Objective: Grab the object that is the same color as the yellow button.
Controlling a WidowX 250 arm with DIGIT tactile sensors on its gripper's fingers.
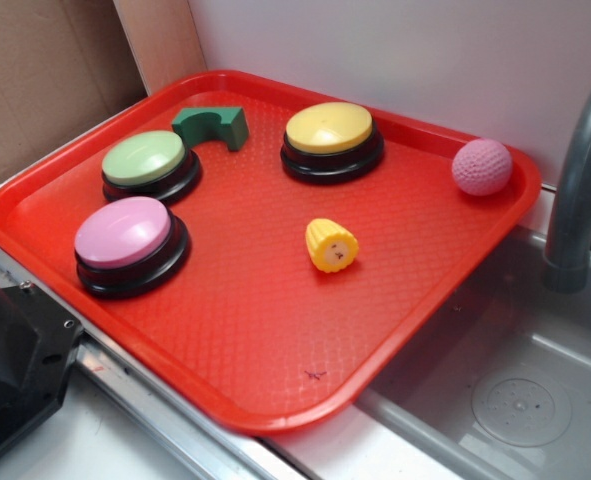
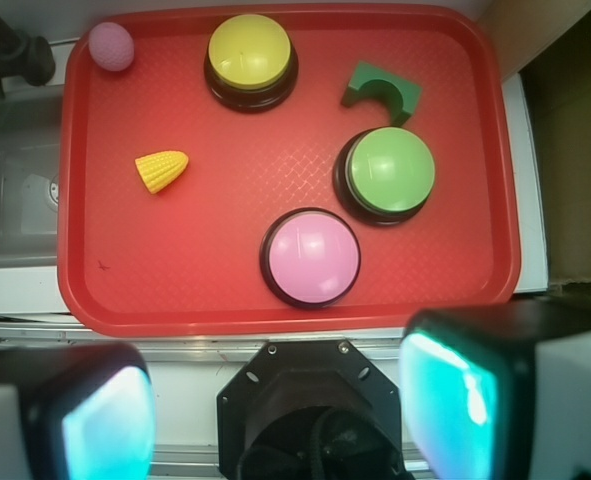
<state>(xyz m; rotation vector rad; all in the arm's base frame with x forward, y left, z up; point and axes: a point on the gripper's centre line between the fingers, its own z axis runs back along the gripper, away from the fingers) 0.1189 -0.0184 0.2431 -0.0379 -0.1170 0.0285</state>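
The object, a small yellow toy corn piece (image 1: 331, 246) (image 2: 161, 170), lies on its side on the red tray (image 1: 255, 340) (image 2: 225, 300), apart from everything else. The yellow button (image 1: 331, 139) (image 2: 250, 57) stands on its black base at the tray's far side. My gripper (image 2: 280, 410) is open, its two teal-padded fingers (image 2: 105, 425) wide apart with nothing between them. It hovers high over the robot's black base, outside the tray's near rim, well away from the corn. The exterior view does not show the gripper.
On the tray also stand a light-green button (image 1: 149, 165) (image 2: 388, 173), a pink button (image 1: 129, 243) (image 2: 312, 257), a dark green arch block (image 1: 213, 124) (image 2: 381, 92) and a pink knitted ball (image 1: 481, 166) (image 2: 111, 46). A grey sink (image 1: 495, 390) with a faucet (image 1: 575, 190) adjoins the tray.
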